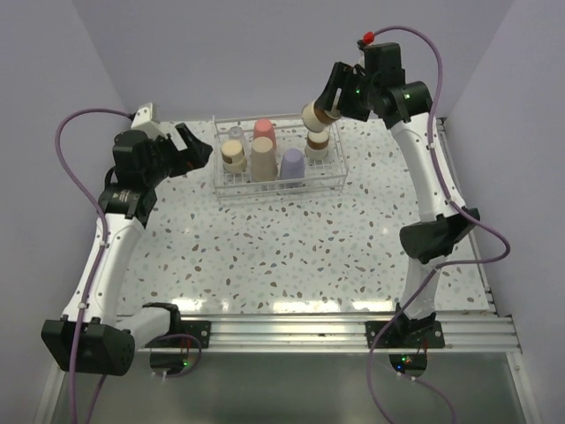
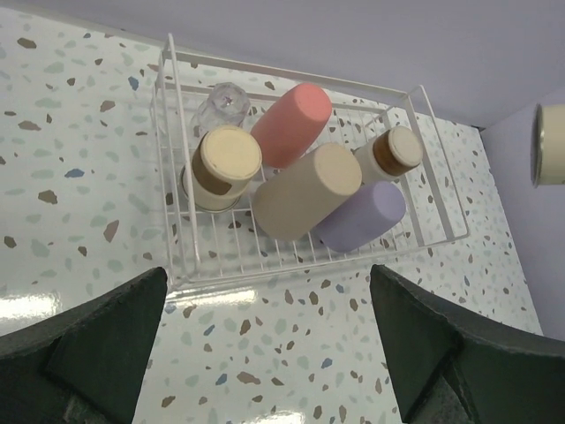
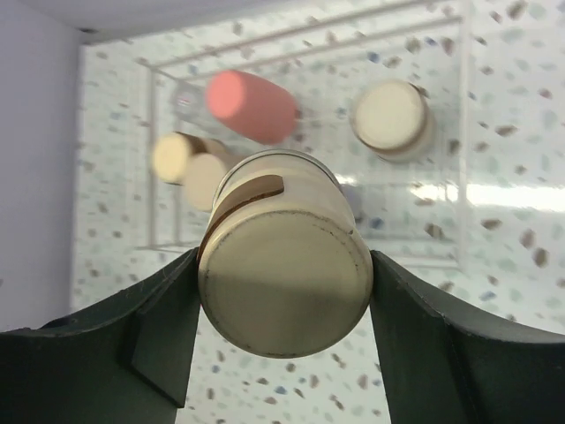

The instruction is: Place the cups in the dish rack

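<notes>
The dish rack (image 1: 338,168) stands at the back middle of the table; it also shows in the left wrist view (image 2: 173,256). In it are a steel cup with tan base (image 2: 222,165), a tiny clear cup (image 2: 221,104), the coral-red cup (image 2: 291,124), the beige cup (image 2: 307,192), the lavender cup (image 2: 364,215) and a second steel cup (image 2: 391,152). My right gripper (image 1: 318,113) is shut on a third steel cup (image 3: 284,261) and holds it above the rack's right end. My left gripper (image 2: 265,340) is open and empty, left of the rack (image 1: 196,150).
Lavender walls close in the back and both sides. The speckled table (image 1: 282,256) stretches in front of the rack. The metal rail (image 1: 353,331) with both arm bases runs along the near edge.
</notes>
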`<control>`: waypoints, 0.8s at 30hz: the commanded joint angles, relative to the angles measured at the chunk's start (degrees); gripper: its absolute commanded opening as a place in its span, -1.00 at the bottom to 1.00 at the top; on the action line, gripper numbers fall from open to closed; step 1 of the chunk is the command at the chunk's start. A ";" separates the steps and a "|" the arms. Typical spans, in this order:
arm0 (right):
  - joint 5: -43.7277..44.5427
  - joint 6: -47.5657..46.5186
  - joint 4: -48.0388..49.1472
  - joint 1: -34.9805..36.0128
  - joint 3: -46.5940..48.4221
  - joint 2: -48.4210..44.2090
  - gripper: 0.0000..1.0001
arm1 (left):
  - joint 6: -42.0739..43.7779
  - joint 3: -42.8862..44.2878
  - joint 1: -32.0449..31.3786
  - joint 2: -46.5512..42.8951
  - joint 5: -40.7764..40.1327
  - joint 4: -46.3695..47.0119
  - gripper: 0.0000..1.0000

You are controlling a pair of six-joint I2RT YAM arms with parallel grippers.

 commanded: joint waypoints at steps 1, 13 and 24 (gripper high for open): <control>12.46 -8.24 -14.36 1.21 3.78 2.75 -1.00 | 1.53 -0.80 0.34 -0.73 -1.05 -0.73 1.00; 16.34 -10.00 -13.41 4.37 -1.94 8.73 -1.00 | 0.83 0.60 0.34 2.61 1.32 0.94 0.97; 17.30 -10.88 -11.91 4.46 1.93 16.72 -1.00 | 0.91 -0.19 0.26 3.32 2.20 0.67 0.96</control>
